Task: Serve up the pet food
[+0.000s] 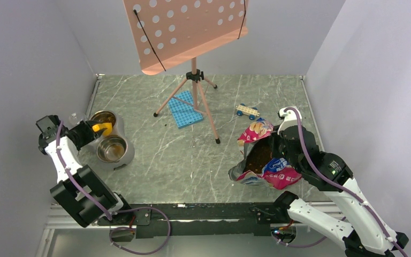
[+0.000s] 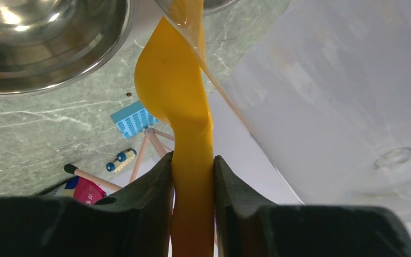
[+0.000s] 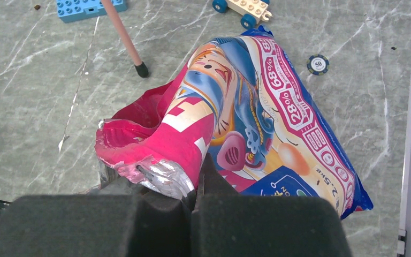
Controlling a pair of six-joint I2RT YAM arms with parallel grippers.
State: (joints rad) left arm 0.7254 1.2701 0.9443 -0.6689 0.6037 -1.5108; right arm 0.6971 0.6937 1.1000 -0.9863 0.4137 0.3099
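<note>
Left hand (image 1: 92, 129), seen from above, grips the yellow scoop (image 1: 105, 127) over the far steel bowl (image 1: 109, 114) while pet food (image 1: 257, 155) lies inside the open foil bag (image 1: 281, 174) on the desk (image 1: 192, 160); its wrist view shows fingers (image 2: 150, 187) clamped on the scoop handle; on the right wrist view I see the right hand (image 3: 195, 186) pinching the bag's torn rim.

A grey-green marbled tabletop (image 1: 192, 166), veined in white, is enclosed on three sides by plain pale walls: a left wall (image 1: 27, 64), a back wall (image 1: 278, 37) and a right wall (image 1: 374, 64). Toward the back, a salmon-pink music stand (image 1: 184, 29) with a perforated desk is carried on a tripod (image 1: 194, 77) of thin pink legs with black feet. Even light is cast, and only soft shadows are seen.
</note>
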